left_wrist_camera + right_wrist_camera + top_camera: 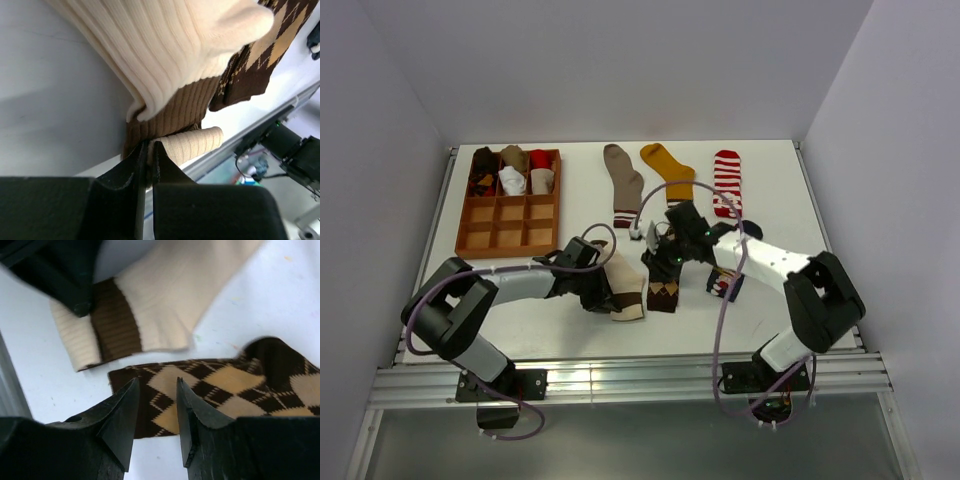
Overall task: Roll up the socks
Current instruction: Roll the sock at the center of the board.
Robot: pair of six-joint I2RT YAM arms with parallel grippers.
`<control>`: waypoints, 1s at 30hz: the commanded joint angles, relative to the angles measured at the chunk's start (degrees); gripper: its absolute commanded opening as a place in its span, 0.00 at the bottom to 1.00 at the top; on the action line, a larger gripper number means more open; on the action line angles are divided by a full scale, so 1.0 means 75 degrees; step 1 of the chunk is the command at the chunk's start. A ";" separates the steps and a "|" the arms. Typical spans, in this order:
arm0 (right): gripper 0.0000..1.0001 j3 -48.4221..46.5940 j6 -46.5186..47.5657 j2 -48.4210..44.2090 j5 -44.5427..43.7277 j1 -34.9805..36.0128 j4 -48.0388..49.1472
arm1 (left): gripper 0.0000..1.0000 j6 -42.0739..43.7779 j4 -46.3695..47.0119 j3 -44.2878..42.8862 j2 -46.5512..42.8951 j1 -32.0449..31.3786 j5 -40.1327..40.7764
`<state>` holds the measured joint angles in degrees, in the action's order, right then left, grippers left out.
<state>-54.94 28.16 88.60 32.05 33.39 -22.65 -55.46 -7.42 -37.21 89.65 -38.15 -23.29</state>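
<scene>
left gripper [149, 150]: your fingers are pinched together on the brown cuff end of the cream-and-brown sock [625, 285], with a sliver of fabric caught between them
right gripper [156, 385]: your jaws are apart, hanging just over the cuff end of the argyle sock [215, 390]. The diamonds show through the gap and nothing's gripped
cream-and-brown sock: down at 6 o'clock on the table [570, 200], lying flat with the brown band near the cuff
argyle sock: flat at 3 o'clock of the cream one, right beside it. In your left wrist view the two edges look like they touch or overlap, can't say which
taupe sock [623, 180]: stretched out at 12 o'clock, well apart from your grippers
mustard sock [668, 170]: 3 o'clock of the taupe one
red-white striped sock [727, 180]: 1 o'clock on the table, 3 o'clock of the mustard
wooden tray [470, 235]: 10 o'clock on the table, bundled socks in its two far rows only
</scene>
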 commanded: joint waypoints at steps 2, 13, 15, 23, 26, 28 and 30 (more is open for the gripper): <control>0.43 0.1100 0.0896 -0.1007 -0.1565 0.1417 0.1435 | 0.00 0.0270 -0.1647 0.0111 0.0902 -0.0058 0.0164; 0.46 0.2227 0.1858 -0.1770 -0.2351 0.3106 0.2071 | 0.00 0.0493 -0.1905 -0.0394 0.1430 0.0106 -0.0024; 0.47 0.2355 0.1905 -0.1677 -0.2748 0.3469 0.2317 | 0.00 0.0527 -0.1963 -0.0452 0.1418 0.0165 -0.0024; 0.50 0.2439 0.2022 -0.1232 -0.3453 0.4419 0.2751 | 0.01 0.0668 -0.2116 -0.0605 0.1477 0.0270 0.0011; 0.49 0.2345 0.2057 -0.0950 -0.3629 0.4501 0.2798 | 0.00 0.0704 -0.2081 -0.0605 0.1500 0.0294 -0.0024; 0.49 0.2286 0.2034 -0.0704 -0.3723 0.4537 0.2845 | 0.00 0.0727 -0.2046 -0.0582 0.1500 0.0317 -0.0024; 0.48 0.2239 0.2011 -0.0482 -0.3910 0.4548 0.2938 | 0.00 0.0750 -0.1999 -0.0558 0.1477 0.0341 -0.0082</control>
<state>-36.51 42.92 82.96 5.93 67.00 -3.18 -54.13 -14.44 -44.12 97.76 -35.94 -32.51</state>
